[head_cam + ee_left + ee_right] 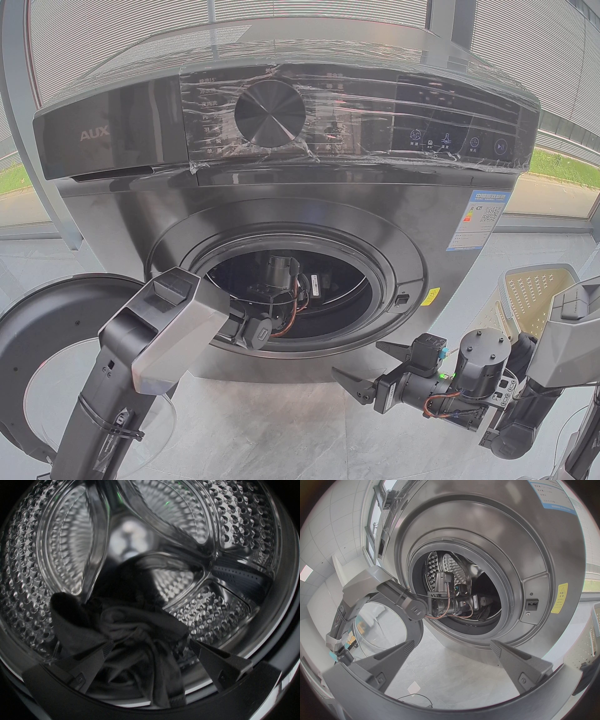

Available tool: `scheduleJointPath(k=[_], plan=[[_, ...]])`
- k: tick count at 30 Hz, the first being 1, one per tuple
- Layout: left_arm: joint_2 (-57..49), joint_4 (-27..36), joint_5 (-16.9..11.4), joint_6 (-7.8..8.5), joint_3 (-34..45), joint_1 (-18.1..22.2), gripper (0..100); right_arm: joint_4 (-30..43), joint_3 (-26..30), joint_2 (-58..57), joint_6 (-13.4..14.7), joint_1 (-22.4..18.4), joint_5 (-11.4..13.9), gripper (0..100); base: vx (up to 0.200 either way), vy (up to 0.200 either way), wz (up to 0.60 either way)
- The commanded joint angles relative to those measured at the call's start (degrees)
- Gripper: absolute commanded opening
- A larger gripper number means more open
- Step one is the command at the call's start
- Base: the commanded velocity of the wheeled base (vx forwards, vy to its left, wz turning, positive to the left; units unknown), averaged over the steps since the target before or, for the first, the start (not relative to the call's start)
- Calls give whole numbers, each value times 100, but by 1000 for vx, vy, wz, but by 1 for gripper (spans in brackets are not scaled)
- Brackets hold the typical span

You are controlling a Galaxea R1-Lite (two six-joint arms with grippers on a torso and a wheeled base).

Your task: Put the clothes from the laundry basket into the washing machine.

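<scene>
clothes (131,620) lie in the drum (225,527) beyond the spread left claw (150,643).

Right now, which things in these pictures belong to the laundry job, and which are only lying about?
For the job:
- washing machine, its open door and drum
- dark clothes lying in the drum
- laundry basket
- left pincer, open inside the drum
- right pincer, open in front of the machine

Not needed:
- control dial
- energy label
- yellow sticker
</scene>
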Motion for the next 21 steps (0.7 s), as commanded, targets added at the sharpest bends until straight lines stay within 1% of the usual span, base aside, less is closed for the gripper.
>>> scheduleJointPath(k=[1,2,3,4,5,6,13,15,16,17,18,19,20,21], plan=[[-1276,-91,-62,22,1709,-358,100,-5,9,-100,-3,9,0,100,0,0,0],[-1320,-99,-62,22,1815,-367,100,-5,9,-109,-3,9,0,100,0,0,0],[-1575,-196,-88,22,2298,-455,100,-5,9,-135,-3,9,-9,100,0,0,0],[-1698,-301,-124,31,2588,-507,100,-5,9,-153,-3,9,-9,100,0,0,0],[-1733,-337,-132,31,2667,-516,100,-5,18,-153,-3,9,0,100,0,0,0],[-1926,-539,-176,40,3080,-578,100,-5,18,-162,-3,9,-9,100,0,0,0],[-2981,-978,-185,31,4750,-876,100,3,88,-311,-3,9,0,100,0,0,0],[-3218,-1066,-185,31,5093,-947,100,-5,88,-320,-3,9,0,100,0,0,0],[-3218,-1066,-185,31,5093,-947,100,-5,88,-320,-3,9,0,100,0,0,0],[-3579,-1163,-194,5,5524,-1052,100,-5,106,-320,-3,9,0,100,0,0,0],[-3605,-1163,-194,5,5550,-1061,100,-5,106,-320,-3,9,0,100,0,0,0],[-3895,-1207,-220,-21,5893,-1149,100,-5,114,-329,-3,9,-9,100,0,0,0],[-3922,-1216,-220,-21,5928,-1158,100,-5,123,-329,-3,9,-9,100,0,0,0],[-4168,-1277,-247,-30,6209,-1219,100,-5,185,-381,-3,0,-9,100,0,0,0]])
